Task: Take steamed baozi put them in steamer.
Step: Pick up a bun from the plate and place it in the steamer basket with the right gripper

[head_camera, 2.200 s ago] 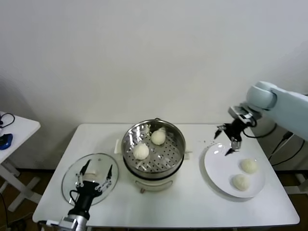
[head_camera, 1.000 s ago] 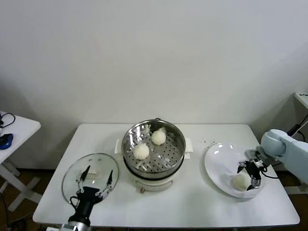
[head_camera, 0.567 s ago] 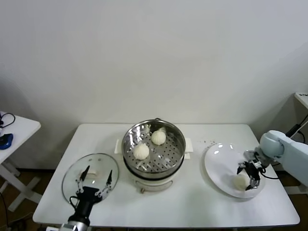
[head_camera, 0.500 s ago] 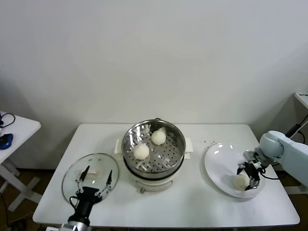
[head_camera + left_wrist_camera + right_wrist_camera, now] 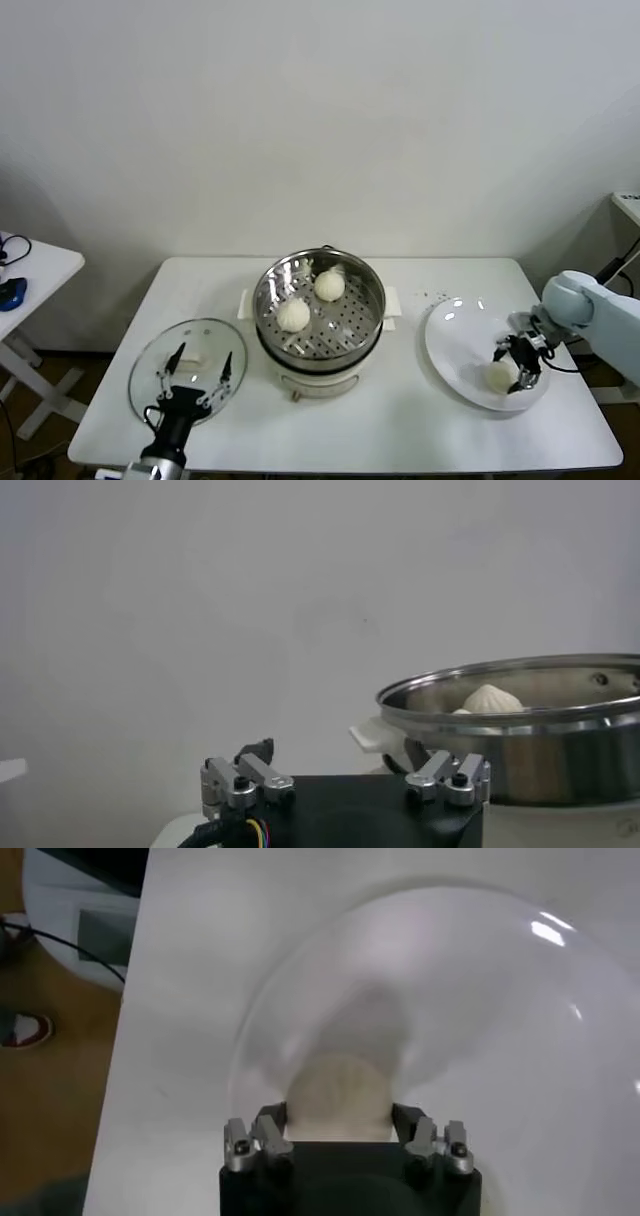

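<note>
R gripper (image 5: 513, 367) clamped on baozi (image 5: 338, 1096) at plate (image 5: 455, 345); I'd lift straight, gentle squeeze, toward steamer (image 5: 320, 300); L gripper (image 5: 198, 372) open, idle.

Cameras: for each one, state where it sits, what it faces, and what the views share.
Head: looks down on the steamer, plate, both arms.
Left wrist: behind the open left hand, looking level at the steamer.
Right wrist: above the right hand, gripping a baozi on the plate.
Shared: that baozi by head and right wrist, the steamer by head and left wrist.
</note>
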Motion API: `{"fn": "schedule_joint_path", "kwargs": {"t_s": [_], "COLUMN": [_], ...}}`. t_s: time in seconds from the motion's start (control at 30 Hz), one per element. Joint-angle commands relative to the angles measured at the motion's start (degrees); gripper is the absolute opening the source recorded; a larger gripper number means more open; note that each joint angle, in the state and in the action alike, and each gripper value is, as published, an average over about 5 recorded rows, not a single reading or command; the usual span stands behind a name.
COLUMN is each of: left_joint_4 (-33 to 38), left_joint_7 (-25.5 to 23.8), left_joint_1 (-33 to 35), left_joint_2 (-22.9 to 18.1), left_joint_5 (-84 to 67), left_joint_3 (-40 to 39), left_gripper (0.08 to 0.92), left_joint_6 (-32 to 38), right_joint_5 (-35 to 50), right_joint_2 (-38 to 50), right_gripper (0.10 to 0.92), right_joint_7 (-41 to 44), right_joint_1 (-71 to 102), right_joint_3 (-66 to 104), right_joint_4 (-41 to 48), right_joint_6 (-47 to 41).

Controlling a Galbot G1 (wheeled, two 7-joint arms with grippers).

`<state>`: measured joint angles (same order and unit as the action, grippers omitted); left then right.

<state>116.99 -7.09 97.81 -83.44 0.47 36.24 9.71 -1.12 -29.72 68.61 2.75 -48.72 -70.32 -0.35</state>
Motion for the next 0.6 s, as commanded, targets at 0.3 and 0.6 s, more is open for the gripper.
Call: {"fn": "schedule_joint_path", "kwargs": {"t_s": [0.3,0.6], "left_joint_4": [-0.1,-0.6], "left_joint_7": [0.1,0.1], "left_joint_1": [-0.8,-0.9], "left_joint_2": [0.2,0.3], "left_joint_5": [0.2,0.2], "left_joint_3": [-0.4,0.1], "left_gripper": [0.823,0.823], "left_joint_6": [-0.8,-1.0], "right_joint_5": [9.1,8.7], "right_joint_2": [-5.0,-16.3], "right_gripper": [0.687,0.691], "right_joint_7": [3.0,4.3], "right_joint_1": [-33.2,-52.8], "right_joint_3": [-17.6,-27.8], "right_joint_4": [-5.3,-12.7], "right_joint_6": [6.1,15.8]}}
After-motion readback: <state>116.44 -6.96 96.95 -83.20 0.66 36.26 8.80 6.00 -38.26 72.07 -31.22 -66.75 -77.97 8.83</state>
